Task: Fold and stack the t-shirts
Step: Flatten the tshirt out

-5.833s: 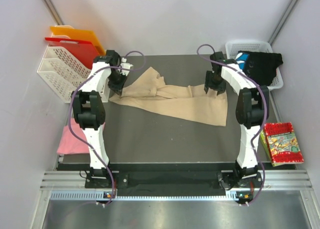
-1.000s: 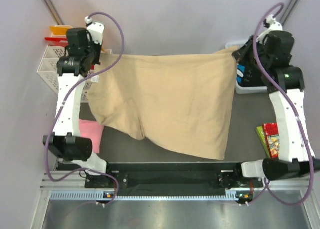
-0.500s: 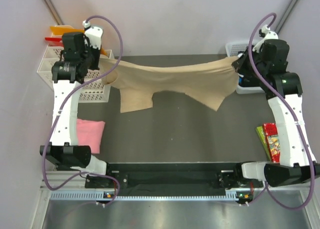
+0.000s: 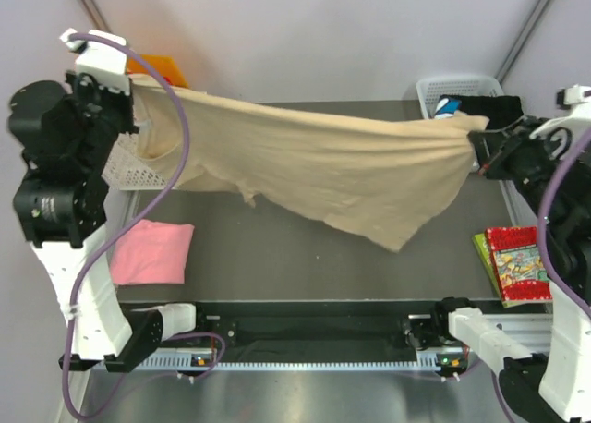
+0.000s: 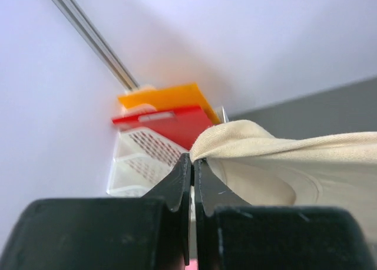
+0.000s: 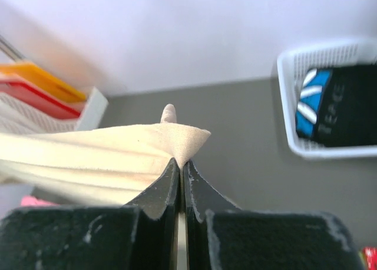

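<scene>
A beige t-shirt [image 4: 314, 164] hangs stretched in the air above the dark table [image 4: 305, 257], held at both ends. My left gripper [image 4: 129, 90] is shut on its left corner, high at the far left; the pinched cloth [image 5: 235, 137] shows in the left wrist view at the left gripper's [image 5: 192, 159] tips. My right gripper [image 4: 476, 137] is shut on the right corner, and the right wrist view shows the cloth [image 6: 177, 137] pinched at the right gripper's [image 6: 180, 163] tips. A folded pink t-shirt [image 4: 152, 252] lies at the table's left edge. A black t-shirt [image 6: 339, 111] with blue print lies in the basket.
A white basket [image 4: 448, 90] stands at the far right corner. A white rack [image 5: 150, 158] at the far left holds red [image 5: 177, 119] and orange [image 5: 168, 96] boards. A colourful printed packet [image 4: 517, 266] lies at the right edge of the table.
Both arms have lifted and moved nearer the camera, pulling the beige t-shirt wider and higher. The cloth now hangs lower in the middle right.
</scene>
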Tool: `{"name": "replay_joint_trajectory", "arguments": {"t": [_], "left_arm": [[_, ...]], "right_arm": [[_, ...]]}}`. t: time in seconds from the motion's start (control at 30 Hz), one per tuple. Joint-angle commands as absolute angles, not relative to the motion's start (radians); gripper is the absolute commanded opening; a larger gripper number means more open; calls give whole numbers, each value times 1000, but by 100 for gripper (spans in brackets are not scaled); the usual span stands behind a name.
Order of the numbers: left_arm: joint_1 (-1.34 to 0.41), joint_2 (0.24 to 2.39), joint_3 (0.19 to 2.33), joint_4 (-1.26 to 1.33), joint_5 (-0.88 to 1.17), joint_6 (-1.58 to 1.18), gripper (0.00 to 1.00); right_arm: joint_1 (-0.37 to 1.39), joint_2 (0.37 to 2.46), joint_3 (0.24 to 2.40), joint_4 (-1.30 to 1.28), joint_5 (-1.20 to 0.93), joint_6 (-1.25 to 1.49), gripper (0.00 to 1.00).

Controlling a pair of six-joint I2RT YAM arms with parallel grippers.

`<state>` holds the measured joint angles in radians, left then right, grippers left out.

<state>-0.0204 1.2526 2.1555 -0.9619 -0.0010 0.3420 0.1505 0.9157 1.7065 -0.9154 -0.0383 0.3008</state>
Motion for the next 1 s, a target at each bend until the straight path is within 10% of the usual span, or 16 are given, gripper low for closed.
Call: {"name": "replay_joint_trajectory", "arguments": {"t": [0.0,0.43,0.7,0.97], "left_arm": [[-11,1287,2264,-988,29,325,0],[-11,1466,1597,-850,97,345,0],[-12,1977,2262,-1080,66,292,0],[-46,1712,1640,-841,97,316,0]], "right_arm": [[158,949,1781,-881,40,296,0],[114,1356,1591,-678,181,348,0],[106,1533,1665,-670,104,370,0],[106,1451,1419,-644,107,364,0]]}}
